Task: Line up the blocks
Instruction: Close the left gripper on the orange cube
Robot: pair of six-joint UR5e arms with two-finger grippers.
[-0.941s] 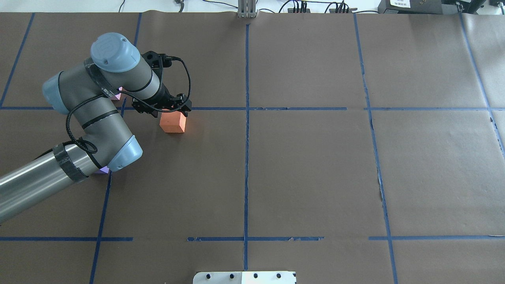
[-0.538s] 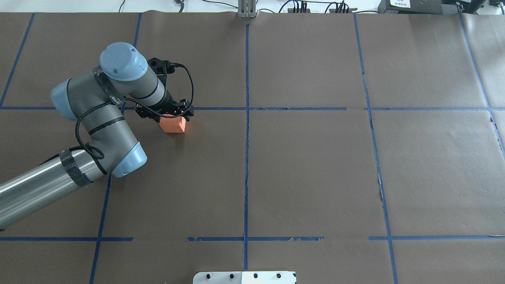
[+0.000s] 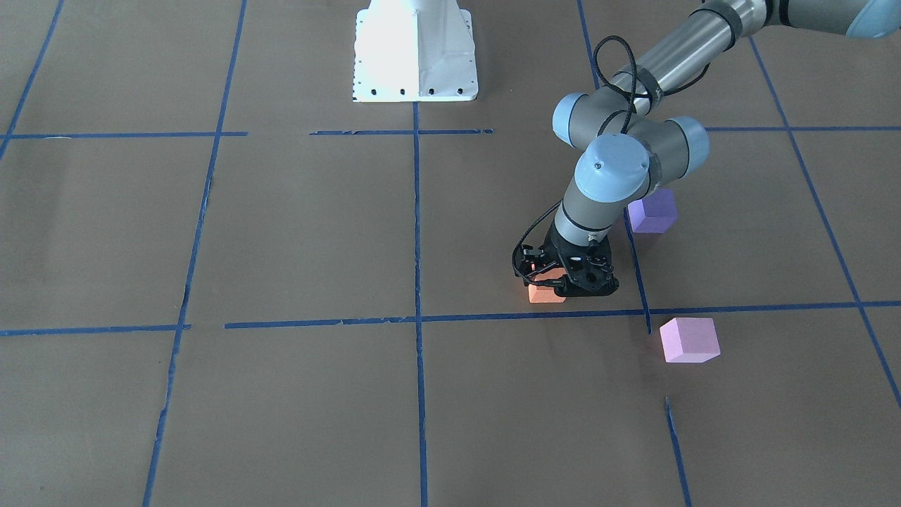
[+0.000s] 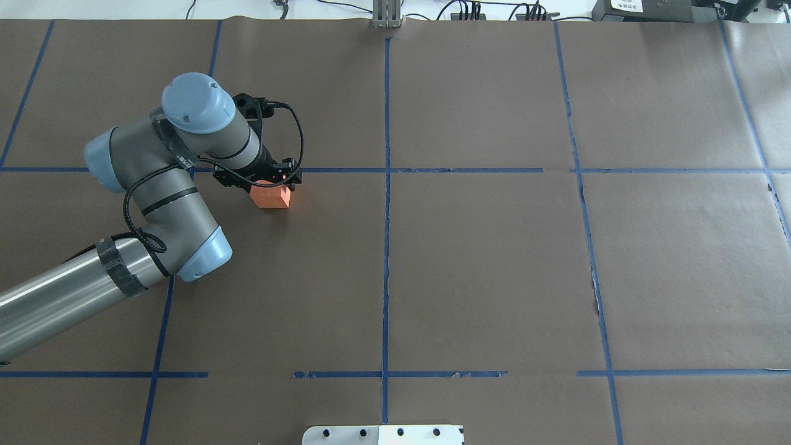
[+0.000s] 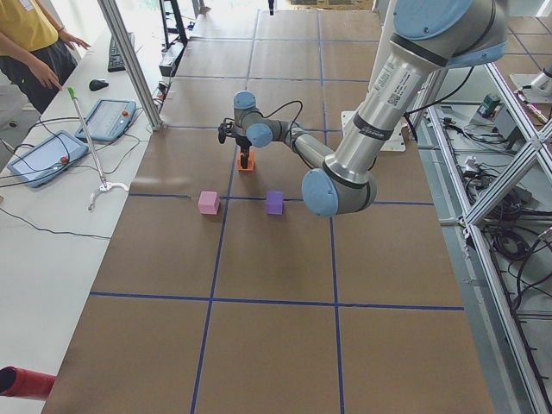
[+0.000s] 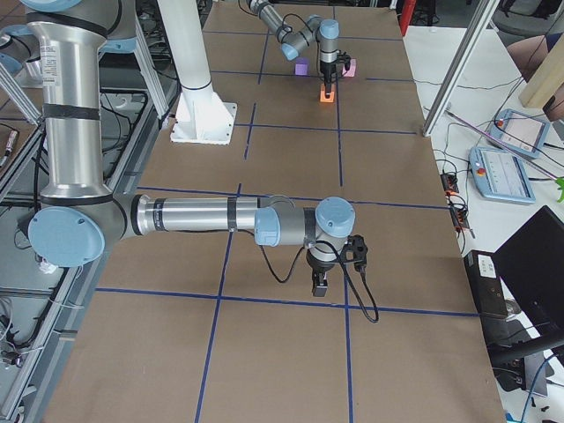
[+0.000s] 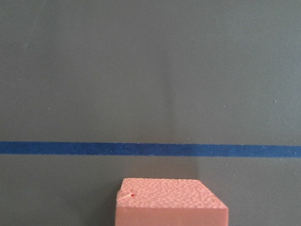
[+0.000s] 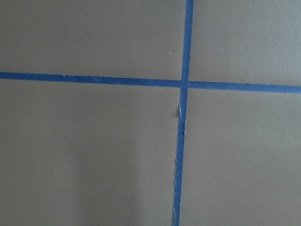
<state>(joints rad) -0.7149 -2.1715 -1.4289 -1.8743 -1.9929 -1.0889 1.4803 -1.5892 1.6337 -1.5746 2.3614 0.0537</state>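
The line is not yet made, judging by how the three cubes lie. The orange block [image 4: 270,198] sits flat on the tabletop [image 4: 494,259], just on the robot's side of a blue tape line [image 7: 150,149]. The purple block [image 3: 652,211] stands well apart from the orange block, to the robot's left of it and nearer the robot's base; the pink block [image 3: 690,340] is also to the robot's left of the orange block, but on its far side, toward the operators. Together the three make a triangle, not a row.

The left fingers [image 4: 293,179] are down around the orange block, alongside its sides. The wrist housing hides the tips and the left wrist view shows only the block's upper face, so I cannot tell whether they are parted or pinching it. The right fingers [image 6: 317,284] hang far from the orange block, toward the other end of the tabletop, and show only from the side; I cannot tell whether they are apart or together.

By my judgement the work is at its first step — taking hold of the orange block. That block would need to be carried into line with the other two — and perhaps one of those shifted too — before the row stands.
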